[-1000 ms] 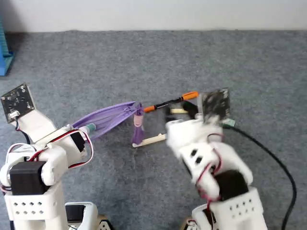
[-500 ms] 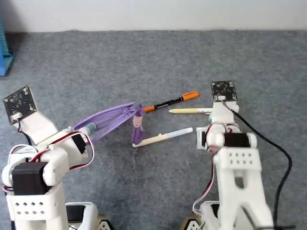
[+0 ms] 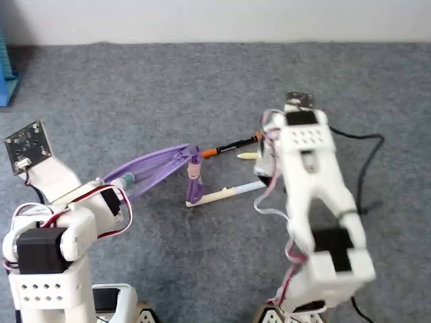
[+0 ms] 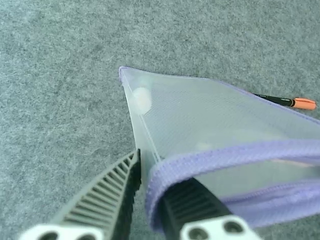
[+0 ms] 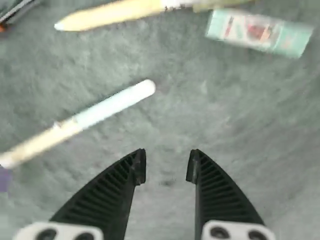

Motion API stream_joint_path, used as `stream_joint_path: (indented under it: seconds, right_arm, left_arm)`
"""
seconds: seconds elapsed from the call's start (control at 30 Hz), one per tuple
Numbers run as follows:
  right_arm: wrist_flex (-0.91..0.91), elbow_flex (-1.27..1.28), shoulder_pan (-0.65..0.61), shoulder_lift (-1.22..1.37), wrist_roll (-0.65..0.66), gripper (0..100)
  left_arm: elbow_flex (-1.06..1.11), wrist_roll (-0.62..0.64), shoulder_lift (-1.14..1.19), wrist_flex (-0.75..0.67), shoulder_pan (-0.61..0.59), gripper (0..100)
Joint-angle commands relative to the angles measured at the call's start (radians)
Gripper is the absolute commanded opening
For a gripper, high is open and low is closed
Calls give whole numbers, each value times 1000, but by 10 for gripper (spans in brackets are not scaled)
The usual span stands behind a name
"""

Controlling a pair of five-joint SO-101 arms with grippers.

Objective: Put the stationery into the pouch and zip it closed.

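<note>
A clear pouch with purple trim [image 3: 151,168] lies half lifted on the grey carpet. My left gripper [image 4: 142,160] is shut on its corner edge, and the pouch [image 4: 210,125] spreads out beyond the fingers. An orange-capped black pen [image 3: 229,146] lies by the pouch's far end. A pale blue and cream pen [image 3: 222,194] lies nearer. My right arm [image 3: 306,145] leans over the pens and covers most of a yellow pen [image 3: 246,155]. My right gripper [image 5: 166,162] hangs open above bare carpet, beside the blue and cream pen [image 5: 85,125]. The yellow pen [image 5: 115,12] and a small teal stick [image 5: 257,32] lie farther out.
A blue object [image 3: 5,74] stands at the far left edge. A pale wall [image 3: 215,20] borders the carpet at the back. The right arm's black cable [image 3: 367,161] trails along its right side.
The right arm has swung down and stretched forward over the pens, now hiding most of the yellow pen. The left arm and the pouch have stayed where they were.
</note>
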Motion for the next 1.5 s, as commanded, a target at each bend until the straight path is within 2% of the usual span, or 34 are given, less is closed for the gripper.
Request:
stream_joint_path:
  seconds: [0.0,0.2,0.6,0.83,1.47]
  right_arm:
    - [67,-245,-28,153,-160,140]
    - [74,-427,-30,348,-253,140]
    - [18,-434,-134,390,-338,140]
    - [-13,-434,-133,447,-344,140]
    - [157,-431,-119,496,-344,137]
  left_arm:
    - [-7,9,11,-3,-6,12]
    - [-7,9,11,-3,-6,12]
    - [-5,9,11,-5,-6,12]
    - [-5,9,11,-5,-6,12]
    - [-7,9,11,-5,-6,12]
